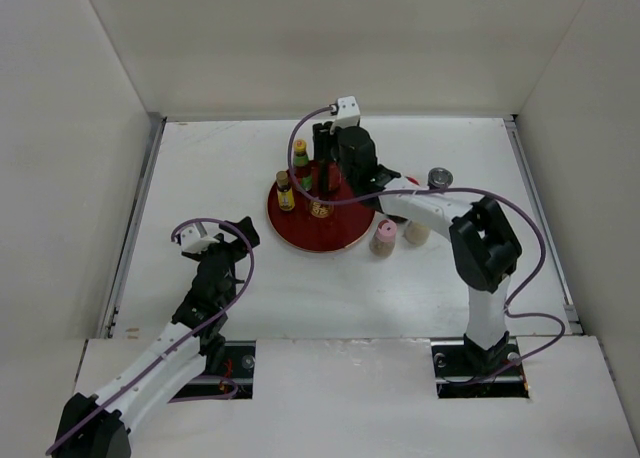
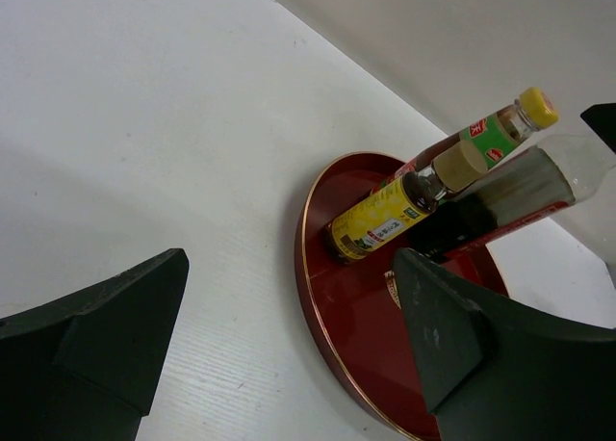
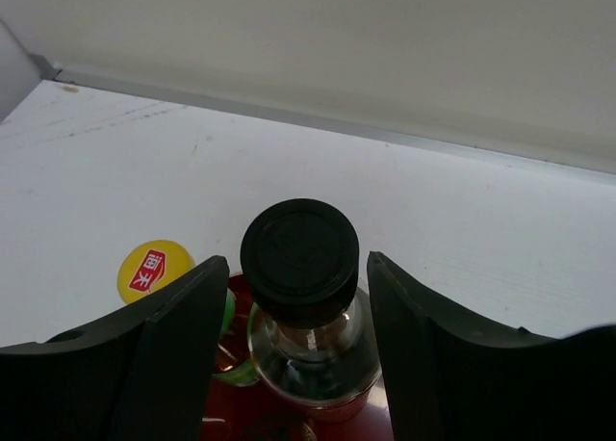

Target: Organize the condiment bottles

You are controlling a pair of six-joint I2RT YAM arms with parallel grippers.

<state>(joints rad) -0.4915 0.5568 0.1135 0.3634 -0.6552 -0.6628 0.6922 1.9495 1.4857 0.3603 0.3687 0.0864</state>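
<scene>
The right pincer (image 3: 298, 268) is straddling the black-capped bottle (image 3: 299, 244) on the red tray (image 1: 335, 240) near the worktop's (image 1: 250, 298) far edge, jaws slightly parted and opening. The left pincer (image 2: 291, 263) is hanging wide open, empty.

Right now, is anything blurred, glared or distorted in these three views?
Top external: even light, soft shadows, red tray sharp. Left wrist: picture rolled, so the green-labelled bottle looks tipped; left tool fingers near-black, slightly soft. Right wrist: black-capped bottle crisp, faint glints on its glass.
</scene>
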